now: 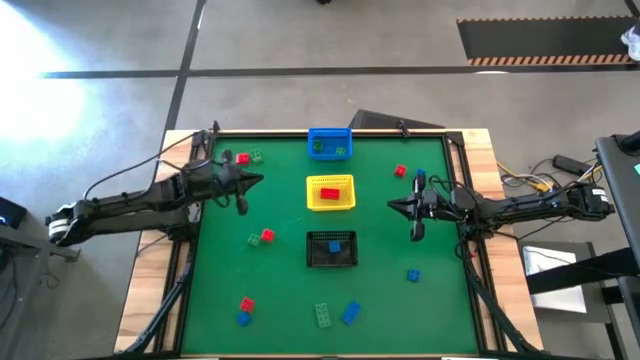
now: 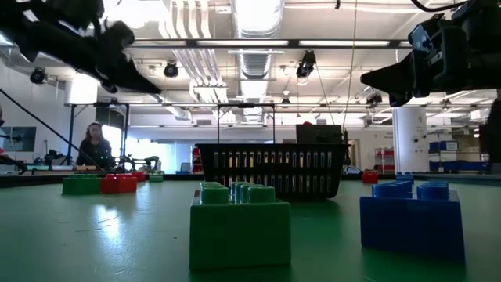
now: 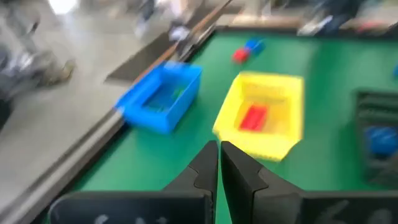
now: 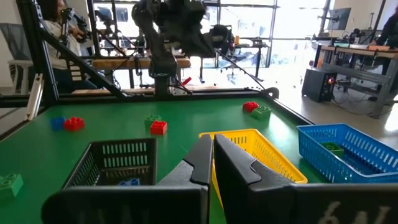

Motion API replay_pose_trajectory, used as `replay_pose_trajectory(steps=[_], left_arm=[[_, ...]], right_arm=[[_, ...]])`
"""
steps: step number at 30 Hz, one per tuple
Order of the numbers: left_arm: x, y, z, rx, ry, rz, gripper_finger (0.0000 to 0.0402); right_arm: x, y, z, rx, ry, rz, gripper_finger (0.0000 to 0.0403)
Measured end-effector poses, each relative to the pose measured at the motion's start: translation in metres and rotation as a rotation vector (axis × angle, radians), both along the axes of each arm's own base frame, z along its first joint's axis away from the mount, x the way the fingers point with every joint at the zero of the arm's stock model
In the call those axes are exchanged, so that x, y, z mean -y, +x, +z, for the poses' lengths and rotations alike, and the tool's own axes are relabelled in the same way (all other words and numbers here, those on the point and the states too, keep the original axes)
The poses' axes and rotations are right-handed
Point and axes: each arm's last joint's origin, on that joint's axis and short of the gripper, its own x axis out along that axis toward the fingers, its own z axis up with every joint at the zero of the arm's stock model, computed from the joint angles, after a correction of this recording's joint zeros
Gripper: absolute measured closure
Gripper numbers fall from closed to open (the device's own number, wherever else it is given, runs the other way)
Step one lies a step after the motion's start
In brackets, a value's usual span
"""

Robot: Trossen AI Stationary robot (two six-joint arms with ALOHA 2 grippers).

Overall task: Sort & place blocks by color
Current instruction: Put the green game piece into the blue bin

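Observation:
Loose blocks lie scattered on the green mat: a red [image 1: 242, 158] and a green one [image 1: 256, 156] at the far left, a green [image 1: 323, 314] and a blue one [image 1: 350, 313] near the front edge, and others in between. The blue basket [image 1: 329, 143] holds green blocks, the yellow basket [image 1: 330, 192] a red block [image 3: 252, 117], and the black basket [image 1: 331, 249] a blue block. My left gripper [image 1: 258, 181] hovers shut left of the yellow basket, holding nothing. My right gripper [image 1: 392, 206] hovers shut to that basket's right, also holding nothing.
The three baskets stand in a row down the middle of the mat, from far to near. A red [image 1: 400, 171] and a blue block [image 1: 419, 176] lie close to my right arm. Wooden table edges frame the mat. A person sits in the room beyond the table [image 2: 94, 145].

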Motion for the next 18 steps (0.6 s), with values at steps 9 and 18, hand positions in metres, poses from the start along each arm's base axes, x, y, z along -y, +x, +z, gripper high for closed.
replay_pose_trajectory(steps=[9, 18], left_arm=[[-0.022, 0.019, -0.023, -0.130, -0.055, 0.162, 0.0398], [-0.041, 0.033, -0.029, -0.140, -0.098, 0.210, 0.0398]], right_arm=[[0.000, 0.000, 0.000, 0.000, 0.000, 0.000, 0.0394], [0.001, 0.000, 0.000, 0.001, 0.012, -0.026, 0.0394]])
